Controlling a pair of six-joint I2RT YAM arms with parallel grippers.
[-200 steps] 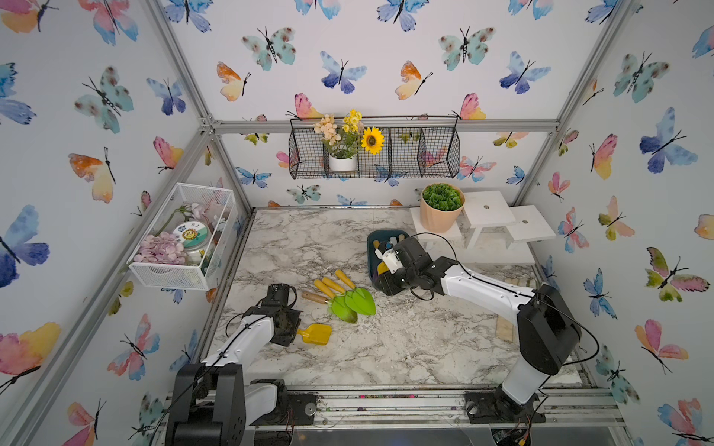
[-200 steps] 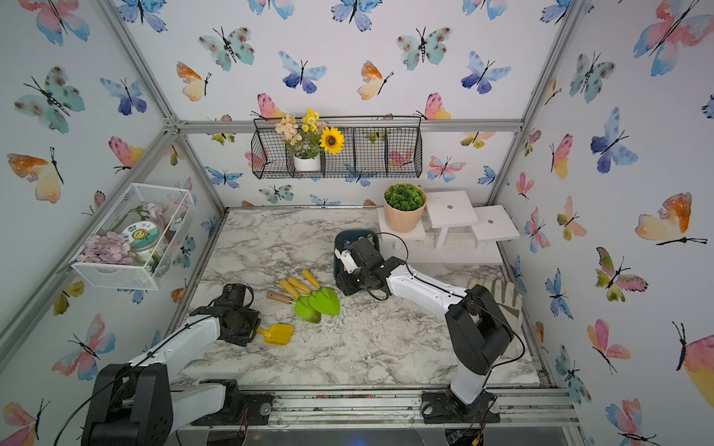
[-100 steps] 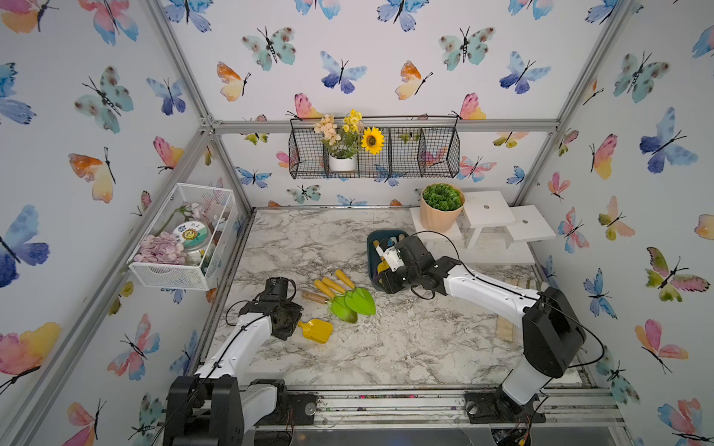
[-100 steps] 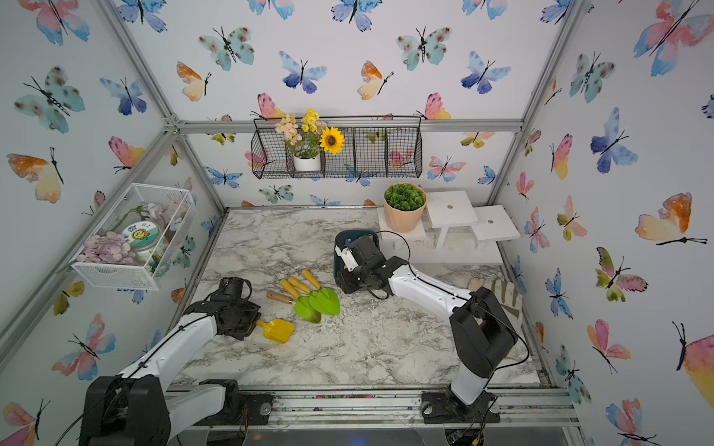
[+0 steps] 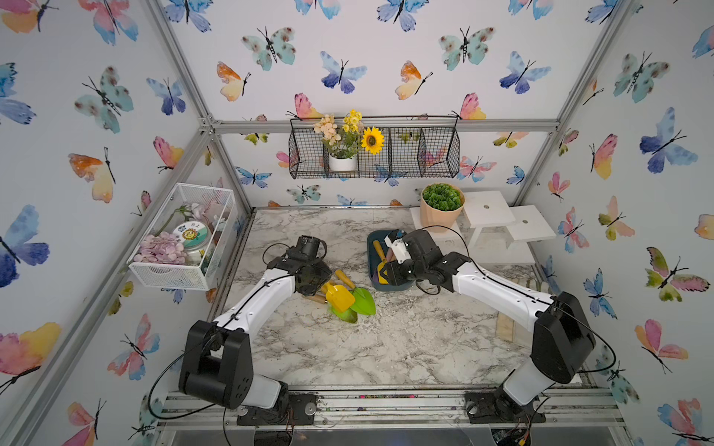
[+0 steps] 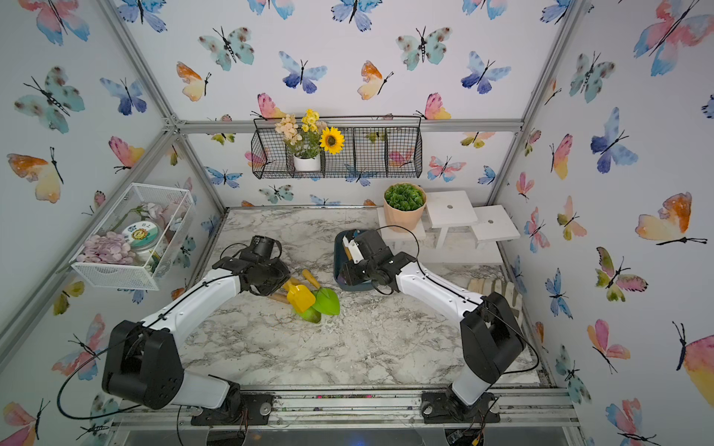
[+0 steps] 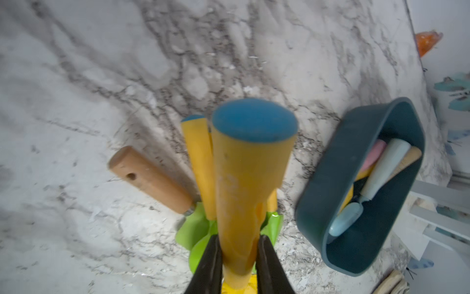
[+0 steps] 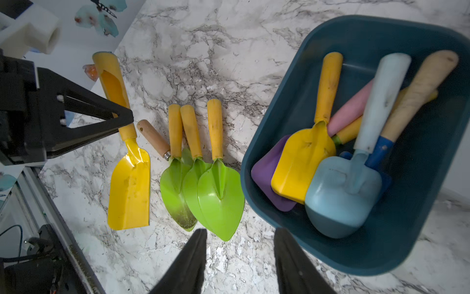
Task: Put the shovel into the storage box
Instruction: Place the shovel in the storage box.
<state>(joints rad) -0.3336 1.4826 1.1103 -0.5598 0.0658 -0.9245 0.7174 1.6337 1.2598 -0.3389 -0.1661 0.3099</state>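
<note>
One yellow shovel [image 8: 129,183] is clamped in left claw [image 7: 239,244]; right claw [image 8: 241,230] gapes empty.

Yellow square-bladed shovel [image 8: 129,183], pinched at its handle, held near the storage box [image 8: 368,254]: dark teal, shallow, round-cornered, flat on the surface [image 8: 203,38], part-filled with garden tools [image 8: 343,191].
</note>
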